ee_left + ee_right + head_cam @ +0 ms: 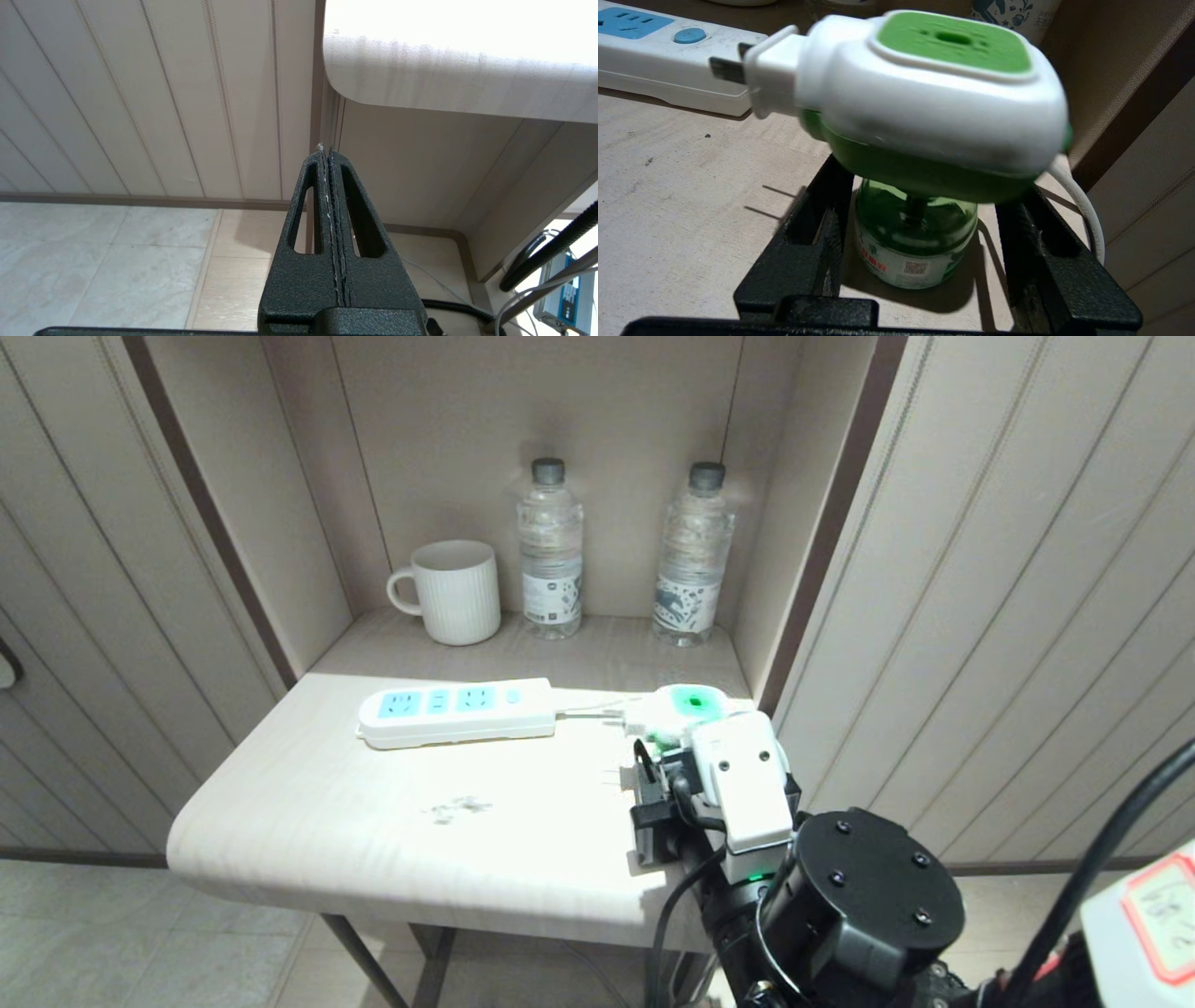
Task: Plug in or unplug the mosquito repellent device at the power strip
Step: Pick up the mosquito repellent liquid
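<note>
Green translucent plastic below, white plug head above: the mosquito repellent device (920, 140) stands upright on the pale surface (373, 821), at its right far corner, just right of the power strip (457, 711). Its two prongs point left toward the strip's near end, unplugged.

Your right claw (920, 242) straddles the bottle with both fingers (812, 242) standing clear of it, so it is released and holds nothing. Your left claw (331, 196) is clenched empty, parked low beside the surface.

Judgement: the device is light, rigid and top-heavy, and the smooth bottle may slip or twist. Take hold low on the bottle or just under the head, squarely, so pushing the prongs in does not tip it.
</note>
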You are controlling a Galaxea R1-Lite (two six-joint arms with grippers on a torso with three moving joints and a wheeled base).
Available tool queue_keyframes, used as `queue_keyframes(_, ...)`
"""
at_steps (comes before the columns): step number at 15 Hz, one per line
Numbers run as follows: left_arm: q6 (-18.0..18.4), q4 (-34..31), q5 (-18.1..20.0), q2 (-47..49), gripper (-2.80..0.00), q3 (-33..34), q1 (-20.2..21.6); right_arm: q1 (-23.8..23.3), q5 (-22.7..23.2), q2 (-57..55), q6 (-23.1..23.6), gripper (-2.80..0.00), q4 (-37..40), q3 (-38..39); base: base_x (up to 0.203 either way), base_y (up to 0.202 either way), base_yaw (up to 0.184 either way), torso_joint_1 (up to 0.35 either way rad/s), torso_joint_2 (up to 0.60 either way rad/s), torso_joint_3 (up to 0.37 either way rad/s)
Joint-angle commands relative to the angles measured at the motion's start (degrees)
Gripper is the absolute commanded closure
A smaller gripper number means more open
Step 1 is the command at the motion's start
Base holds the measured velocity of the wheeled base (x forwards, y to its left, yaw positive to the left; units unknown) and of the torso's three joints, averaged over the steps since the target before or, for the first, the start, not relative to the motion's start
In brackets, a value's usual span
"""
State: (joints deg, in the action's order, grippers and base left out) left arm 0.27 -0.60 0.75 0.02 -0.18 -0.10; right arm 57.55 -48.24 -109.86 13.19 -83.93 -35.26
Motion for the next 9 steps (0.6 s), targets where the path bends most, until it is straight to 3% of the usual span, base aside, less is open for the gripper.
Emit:
queue_keyframes(1,0.0,0.0,0.0,0.1,0.00,0.0,0.0,0.0,-0.2,-0.2,0.2,-2.80,-0.4,-0.3,0.000,0.000,0.000,0.000,0.00,0.000)
queue_keyframes(9,0.0,0.0,0.0,0.1,0.00,0.0,0.0,0.1,-0.2,0.4,0.2,-2.80,-0.5,0.2,0.000,0.000,0.000,0.000,0.00,0.000)
